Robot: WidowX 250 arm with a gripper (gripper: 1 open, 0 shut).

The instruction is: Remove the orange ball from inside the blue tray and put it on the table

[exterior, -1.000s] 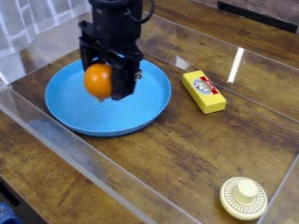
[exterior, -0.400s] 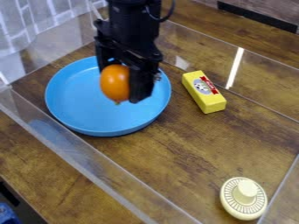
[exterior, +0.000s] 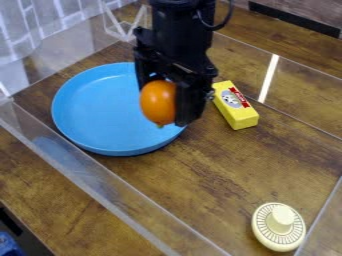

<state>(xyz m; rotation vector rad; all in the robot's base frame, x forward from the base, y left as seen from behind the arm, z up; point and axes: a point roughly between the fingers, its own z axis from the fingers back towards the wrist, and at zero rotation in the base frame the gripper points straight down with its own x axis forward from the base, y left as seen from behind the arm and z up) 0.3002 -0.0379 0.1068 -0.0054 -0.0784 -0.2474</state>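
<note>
Since the earlier frame, the black robot arm has been shifting to the right across the view, carrying the orange ball (exterior: 158,102) from over the middle of the blue tray (exterior: 107,108) toward its right-hand rim. The arm is reaching in from the top of the view, its gripper (exterior: 163,92) pointing down toward the wood-plank table (exterior: 214,160). The fingers are standing apart, spread around the ball and gripping it between them. The ball is appearing in front of the tray's right part; its exact height is hard to tell. The yellow box (exterior: 234,105) is lying just beside the gripper, on the table.
</note>
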